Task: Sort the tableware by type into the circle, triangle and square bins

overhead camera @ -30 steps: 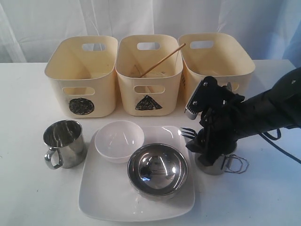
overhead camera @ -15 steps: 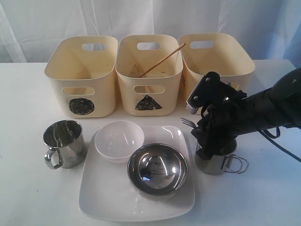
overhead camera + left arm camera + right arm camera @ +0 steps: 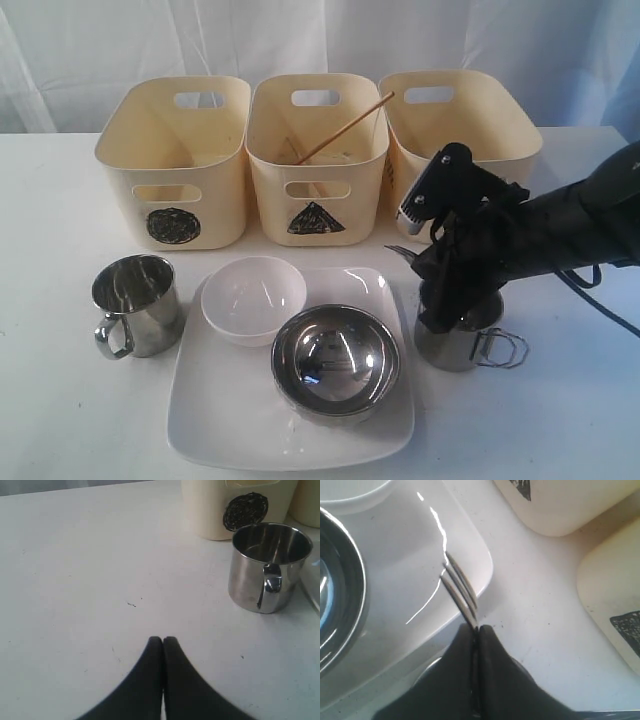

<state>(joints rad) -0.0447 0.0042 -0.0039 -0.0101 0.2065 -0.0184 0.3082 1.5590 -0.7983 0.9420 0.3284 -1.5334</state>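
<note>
My right gripper [image 3: 422,268] [image 3: 477,628] is shut on a metal fork [image 3: 400,252] [image 3: 460,592]. The tines stick out past its fingertips, over the corner of the square white plate [image 3: 215,420] [image 3: 415,550]. It hangs just above a steel mug [image 3: 462,342] to the right of the plate. A small white bowl [image 3: 253,295] and a steel bowl [image 3: 335,360] [image 3: 340,605] sit on the plate. A second steel mug [image 3: 135,302] [image 3: 270,565] stands to the left. My left gripper [image 3: 163,639] is shut and empty over bare table.
Three cream bins line the back: the circle bin [image 3: 175,160] [image 3: 227,507], the triangle bin [image 3: 317,160] [image 3: 560,505] with a wooden chopstick [image 3: 345,128] leaning out of it, and a third bin [image 3: 465,120] [image 3: 615,595] behind my right arm.
My right gripper has shut on the fork and lifted it a little above the right mug. The left gripper has not moved.
</note>
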